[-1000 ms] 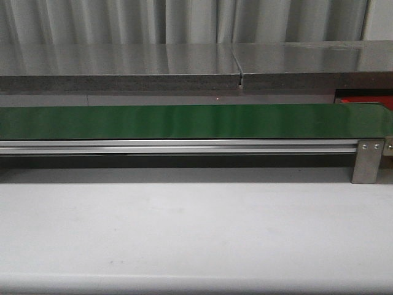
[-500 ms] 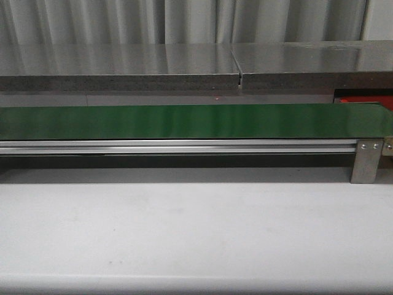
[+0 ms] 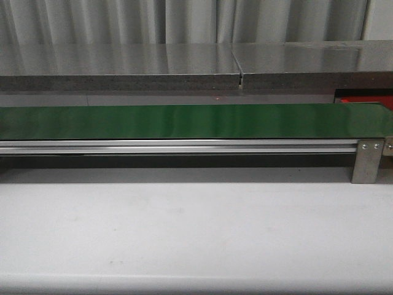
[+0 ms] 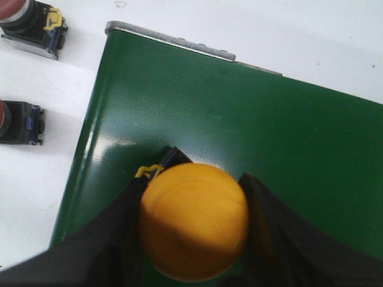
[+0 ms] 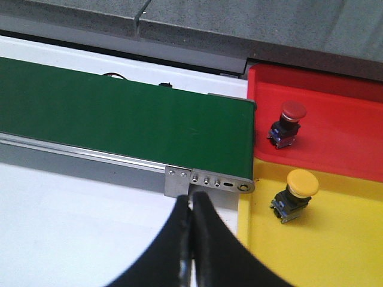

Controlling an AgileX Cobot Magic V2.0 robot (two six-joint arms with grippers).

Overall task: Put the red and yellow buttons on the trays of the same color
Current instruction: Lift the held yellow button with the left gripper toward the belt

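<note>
In the left wrist view my left gripper (image 4: 206, 176) is shut on a yellow button (image 4: 192, 224), held just above the near end of the green belt (image 4: 251, 119). Two red buttons (image 4: 21, 18) (image 4: 17, 121) lie on the white table beside that belt end. In the right wrist view my right gripper (image 5: 192, 200) is shut with nothing in it, over the white table near the belt's other end. Beyond it, a red button (image 5: 291, 121) sits on the red tray (image 5: 347, 113), and another yellow button (image 5: 298, 191) sits on the yellow tray (image 5: 335, 251).
The front view shows the long green belt (image 3: 184, 120) on its aluminium rail (image 3: 184, 146), a metal bracket (image 3: 367, 161), a grey shelf (image 3: 123, 67) behind and a sliver of the red tray (image 3: 365, 99). Neither arm appears there.
</note>
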